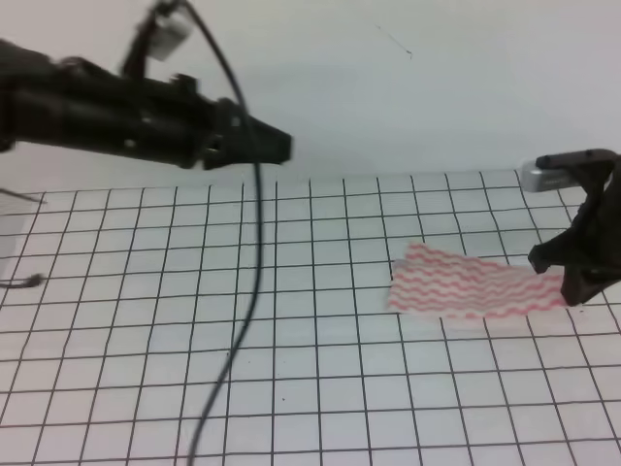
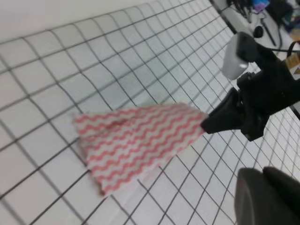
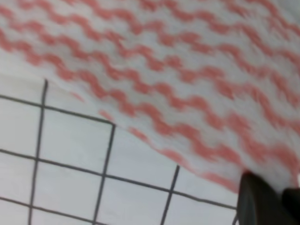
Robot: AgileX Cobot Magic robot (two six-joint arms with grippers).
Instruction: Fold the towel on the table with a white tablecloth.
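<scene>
- Right now the towel (image 1: 473,288) lies on the right side of the counter (image 1: 194,320), thin cloth with pinkish-red and white wavy stripes, its right end drawn to a point where my right gripper (image 1: 574,267) pinches it.
- From the left wrist view those fingers (image 2: 220,119) are clenched on the towel's corner, and the cloth fans out flat from there.
- My left gripper (image 1: 277,146) hangs high above the counter, well apart from the towel (whether its fingers are parted I cannot tell).
- I judge the risk is a one-corner pull: limp cloth would drag or bunch across the slick gridded tablecloth instead of folding squarely.
- A shallow pinch could also slip off that thin edge.
</scene>
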